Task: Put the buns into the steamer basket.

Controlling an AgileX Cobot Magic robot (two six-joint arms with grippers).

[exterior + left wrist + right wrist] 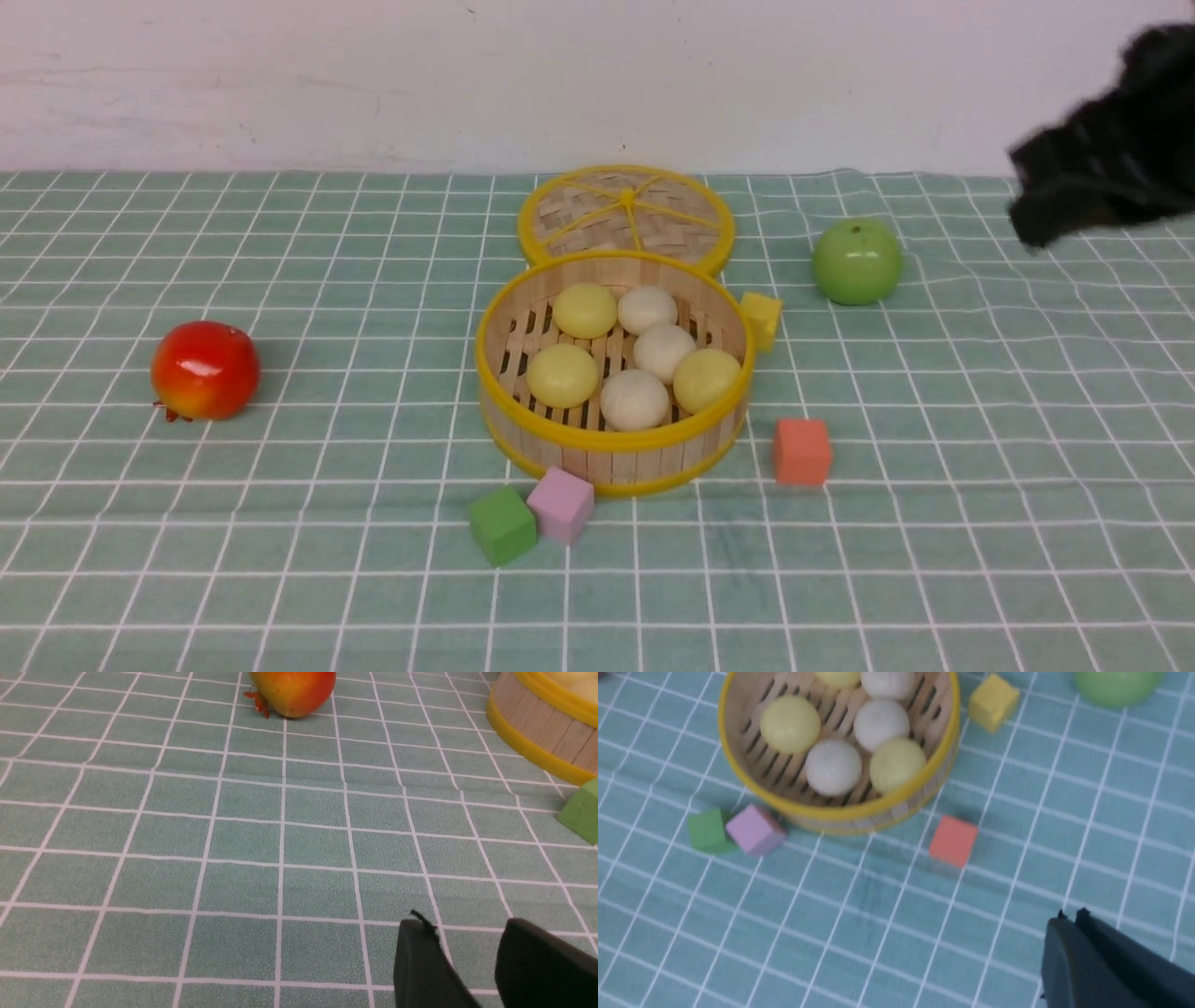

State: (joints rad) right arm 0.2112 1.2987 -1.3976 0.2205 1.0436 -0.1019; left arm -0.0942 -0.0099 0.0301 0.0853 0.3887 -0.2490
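I see the steamer basket [611, 439], round with bamboo slats and yellow rims, standing upright just in front of its flat woven lid [625, 215], and all six buns [635, 399] sit inside it, three pale yellow and three cream, smooth and matte. My right gripper [1069, 919], pinched closed and empty, hangs well off to the basket's right. My left gripper [460, 933], partly spread, holds nothing.
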